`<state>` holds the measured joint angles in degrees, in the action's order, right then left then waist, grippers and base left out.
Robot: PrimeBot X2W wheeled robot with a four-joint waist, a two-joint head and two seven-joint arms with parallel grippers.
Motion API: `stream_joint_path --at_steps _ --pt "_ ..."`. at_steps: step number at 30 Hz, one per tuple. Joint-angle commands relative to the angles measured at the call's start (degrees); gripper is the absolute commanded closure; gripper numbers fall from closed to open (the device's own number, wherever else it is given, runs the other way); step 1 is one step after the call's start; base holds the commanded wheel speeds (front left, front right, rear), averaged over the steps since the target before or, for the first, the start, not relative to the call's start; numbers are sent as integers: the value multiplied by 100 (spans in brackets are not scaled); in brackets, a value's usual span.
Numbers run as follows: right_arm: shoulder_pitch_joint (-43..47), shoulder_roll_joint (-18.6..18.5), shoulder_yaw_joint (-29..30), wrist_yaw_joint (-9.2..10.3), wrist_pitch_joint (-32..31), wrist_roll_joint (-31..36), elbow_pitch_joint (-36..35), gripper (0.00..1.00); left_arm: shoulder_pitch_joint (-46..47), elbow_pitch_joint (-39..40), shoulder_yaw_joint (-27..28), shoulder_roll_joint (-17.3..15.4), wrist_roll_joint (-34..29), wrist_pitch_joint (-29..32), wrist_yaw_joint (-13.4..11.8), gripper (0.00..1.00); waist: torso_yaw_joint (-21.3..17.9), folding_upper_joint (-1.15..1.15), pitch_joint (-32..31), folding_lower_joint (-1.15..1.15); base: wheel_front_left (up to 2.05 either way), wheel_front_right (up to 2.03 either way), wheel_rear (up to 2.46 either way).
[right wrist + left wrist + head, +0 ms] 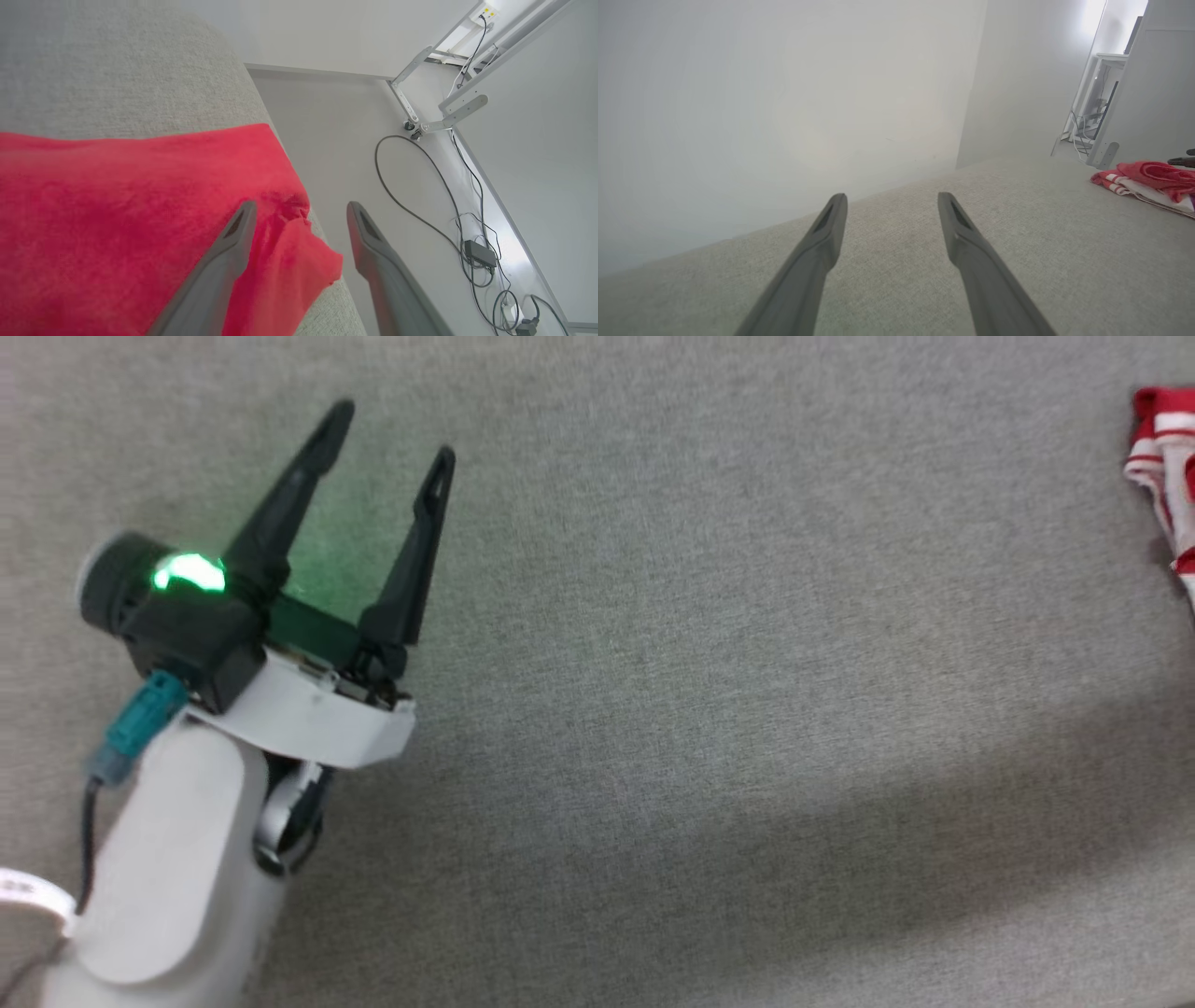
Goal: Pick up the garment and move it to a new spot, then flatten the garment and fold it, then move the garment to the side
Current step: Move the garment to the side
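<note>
Right now I am holding both pairs of fingers apart, with nothing clamped in either. My left gripper is hovering over bare grey cushion, its jaws spread wide. The garment is lying well away toward my right, as a sliver of red and white at the far right edge of the head view. My right gripper is sitting right over the cloth. A loose red corner is lying in the gap between the two fingers, beside the left one as that view has it, and I judge it is not being pinched.

From those fingers the red sheet is spreading away to the left of the right wrist view, across the cushion. Its corner is drooping at the cushion's rounded edge, with the floor and some cables below. So my right arm is the near one by a long way. Any coming move on the cloth is falling to it, unless the left arm travels across.

As for the long axis, I am not able to tell it with the cloth this bunched.

Up close, the right wrist view is giving me plain red pile. The left wrist view is showing the whole low heap from the side, rumpled, with white striped panels tucked under the red.
</note>
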<state>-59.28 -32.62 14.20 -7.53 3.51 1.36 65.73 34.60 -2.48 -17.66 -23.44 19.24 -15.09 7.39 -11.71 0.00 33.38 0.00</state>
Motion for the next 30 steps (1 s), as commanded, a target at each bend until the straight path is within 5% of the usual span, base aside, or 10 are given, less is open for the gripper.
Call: stream_joint_path --at_steps 1,5,13,30 --pt "31 -15 -68 7 111 59 78 0 -181 -72 65 115 40 -3 11 0 77 0 -347 0 0 0 0" --pt "260 145 -572 8 360 240 149 0 -585 -268 289 360 83 -3 7 0 187 0 -785 0 0 0 0" --pt "761 709 -1148 7 1071 -548 -190 0 -1558 -717 815 744 58 -3 9 0 461 0 -1633 0 0 0 0" --pt "3106 1731 -2485 7 1170 -2273 -2670 0 -2843 -1076 1468 1256 -85 -3 12 0 1222 0 -2875 0 0 0 0"
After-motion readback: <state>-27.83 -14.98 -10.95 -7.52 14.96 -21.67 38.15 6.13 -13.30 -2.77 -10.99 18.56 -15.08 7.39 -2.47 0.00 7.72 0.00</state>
